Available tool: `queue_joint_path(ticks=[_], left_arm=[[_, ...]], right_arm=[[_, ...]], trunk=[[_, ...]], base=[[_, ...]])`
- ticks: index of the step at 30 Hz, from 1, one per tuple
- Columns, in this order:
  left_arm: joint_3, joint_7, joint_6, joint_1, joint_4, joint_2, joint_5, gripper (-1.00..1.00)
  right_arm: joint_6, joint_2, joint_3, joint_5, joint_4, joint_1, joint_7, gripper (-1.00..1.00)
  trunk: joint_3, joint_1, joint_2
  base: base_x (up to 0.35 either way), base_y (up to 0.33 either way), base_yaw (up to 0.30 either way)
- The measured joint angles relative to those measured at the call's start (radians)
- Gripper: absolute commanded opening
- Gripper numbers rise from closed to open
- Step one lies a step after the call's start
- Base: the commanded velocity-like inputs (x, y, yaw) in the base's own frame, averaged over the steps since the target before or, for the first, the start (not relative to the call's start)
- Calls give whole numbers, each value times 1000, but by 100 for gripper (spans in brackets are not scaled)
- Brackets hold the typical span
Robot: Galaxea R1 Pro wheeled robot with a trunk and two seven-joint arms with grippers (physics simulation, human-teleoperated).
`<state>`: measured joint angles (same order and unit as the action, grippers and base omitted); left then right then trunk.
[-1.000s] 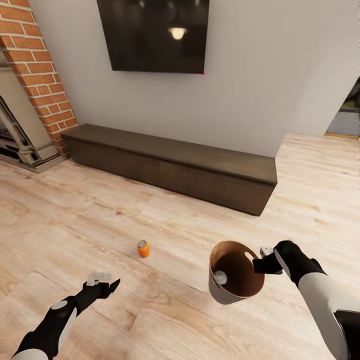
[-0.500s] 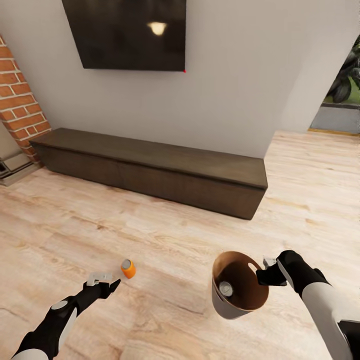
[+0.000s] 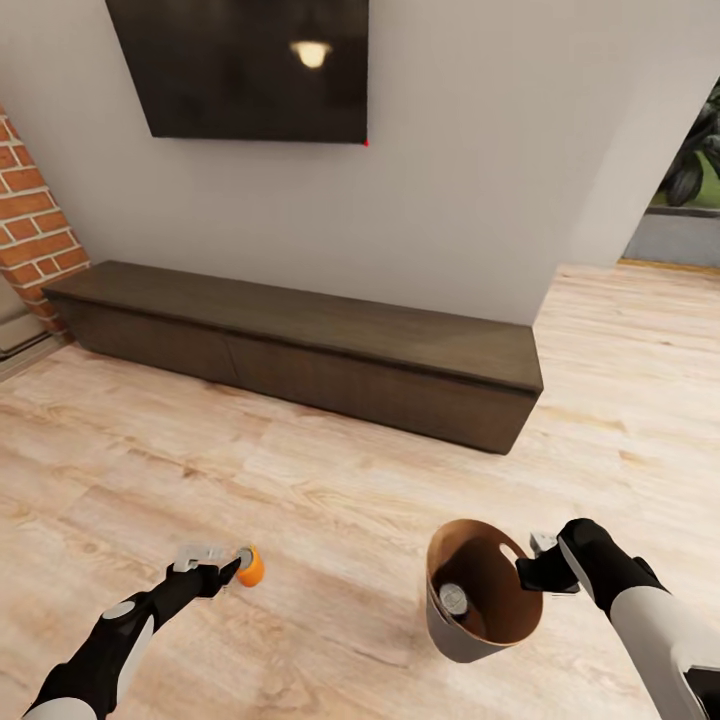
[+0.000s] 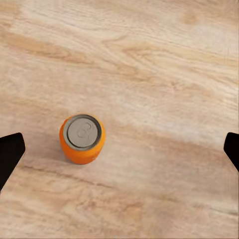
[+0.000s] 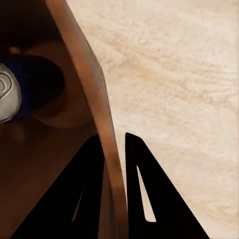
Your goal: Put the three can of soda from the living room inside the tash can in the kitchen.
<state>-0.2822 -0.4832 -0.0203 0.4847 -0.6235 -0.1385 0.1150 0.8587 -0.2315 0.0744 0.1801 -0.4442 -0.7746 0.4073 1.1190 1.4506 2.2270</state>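
since a second ago the head camera has swung and come closer, so the orange soda can (image 3: 250, 566) that stood out ahead on the wooden floor (image 3: 330, 500) now sits right at the tips of the left gripper (image 3: 213, 564). in the left wrist view the can (image 4: 82, 139) stands upright on the floor, silvery top up, between the two dark fingers (image 4: 10, 154), which are spread wide at either edge and well clear of it; the can lies nearer one finger than the other.

right gripper (image 3: 543, 562) pinches the rim of the trash can (image 3: 484, 592), holding the bucket off the floor and tilted with its brown inside toward the head camera. the right wrist view shows one finger (image 5: 92, 199) inside the wall and one outside, pressed onto the thin brown rim (image 5: 107, 149). a dark blue soda can (image 5: 30, 92) lies at the bottom of the bucket, its silvery top (image 3: 455, 599) visible from the head.

beyond stand a long dark low cabinet (image 3: 300, 350), a wall tv (image 3: 240, 65) and a strip of red brick (image 3: 35, 220).
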Motion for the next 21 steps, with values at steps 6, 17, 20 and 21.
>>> queue_joint_path(ticks=[6,17,20,21], left_arm=[[0,0,0,0,0,0,0,100],[0,2,-1,0,0,0,0,100],[-1,2,-2,0,0,-1,0,100],[-1,2,-3,0,1,-1,0,100]], right_arm=[[-1,0,-1,5,-1,0,-1,-100],[-2,0,-2,11,-1,0,-1,-100],[0,0,-1,4,-1,0,-1,-100],[0,0,0,0,-1,0,-1,-100]], trunk=[[0,0,0],[0,0,0],[0,0,0],[0,0,0]], base=[[320,0,0],[153,11,0],[272,45,0],[255,22,0]])
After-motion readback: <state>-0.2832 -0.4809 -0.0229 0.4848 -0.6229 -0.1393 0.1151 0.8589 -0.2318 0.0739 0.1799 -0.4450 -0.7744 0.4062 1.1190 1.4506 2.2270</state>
